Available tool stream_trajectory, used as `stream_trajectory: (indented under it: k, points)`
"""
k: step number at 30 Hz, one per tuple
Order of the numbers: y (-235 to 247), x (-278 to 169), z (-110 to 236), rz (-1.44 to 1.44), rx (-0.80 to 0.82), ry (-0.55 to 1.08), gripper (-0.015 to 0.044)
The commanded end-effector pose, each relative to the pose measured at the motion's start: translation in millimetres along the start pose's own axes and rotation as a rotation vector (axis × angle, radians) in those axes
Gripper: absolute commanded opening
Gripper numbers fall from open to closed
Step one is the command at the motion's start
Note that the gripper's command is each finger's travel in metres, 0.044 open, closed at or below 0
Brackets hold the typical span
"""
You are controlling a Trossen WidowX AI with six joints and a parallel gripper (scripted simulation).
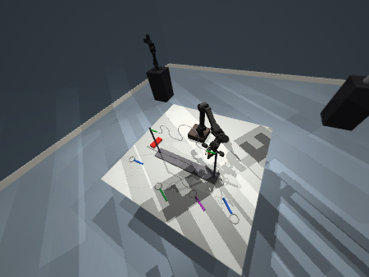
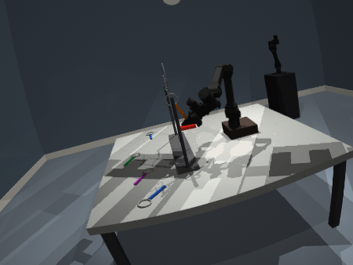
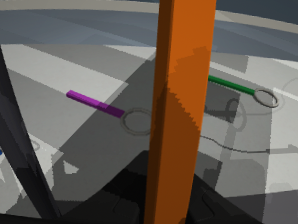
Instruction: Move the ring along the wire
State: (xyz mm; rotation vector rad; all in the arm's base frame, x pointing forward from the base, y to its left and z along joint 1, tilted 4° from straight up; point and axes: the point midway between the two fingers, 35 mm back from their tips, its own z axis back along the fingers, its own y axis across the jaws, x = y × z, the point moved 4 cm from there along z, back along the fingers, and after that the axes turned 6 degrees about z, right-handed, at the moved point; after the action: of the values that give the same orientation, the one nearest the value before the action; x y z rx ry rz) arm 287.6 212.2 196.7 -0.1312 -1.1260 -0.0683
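From my remote seat, reading the exterior view left to right, I see a green-handled ring (image 2: 130, 160), a purple-handled one (image 2: 140, 179) and a blue-handled one (image 2: 154, 194) lying flat on the left part of the worktop (image 2: 298, 135), with a smaller blue one (image 2: 150, 136) farther back. Next comes the dark base plate (image 2: 183, 152) with its two posts, which from this side nearly line up one behind the other. Near the top of the near post (image 2: 177, 129) the ring (image 2: 171, 97) sits around the green part of the wire (image 2: 165, 90), though at this size I can only say it appears to hang there. The orange handle (image 2: 180, 111) slopes down and to the right from the ring into the claw (image 2: 193, 114), which is closed on that handle; the wrist view confirms it, with the orange bar running up the middle of the picture between the dark fingers. A red block (image 2: 188, 127) lies on the worktop by the far post, well away from the claw. Farther right the arm rises from its brown base (image 2: 239, 127), and a dark pedestal (image 2: 282, 94) stands behind the worktop.
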Motion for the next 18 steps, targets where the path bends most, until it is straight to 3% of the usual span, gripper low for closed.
stream_trajectory:
  k: [1,18]
  points:
    - [5,1,1,-0.005,-0.002,-0.004,-0.015]
    - [13,-9,-3,-0.005,-0.001,-0.004,-0.015]
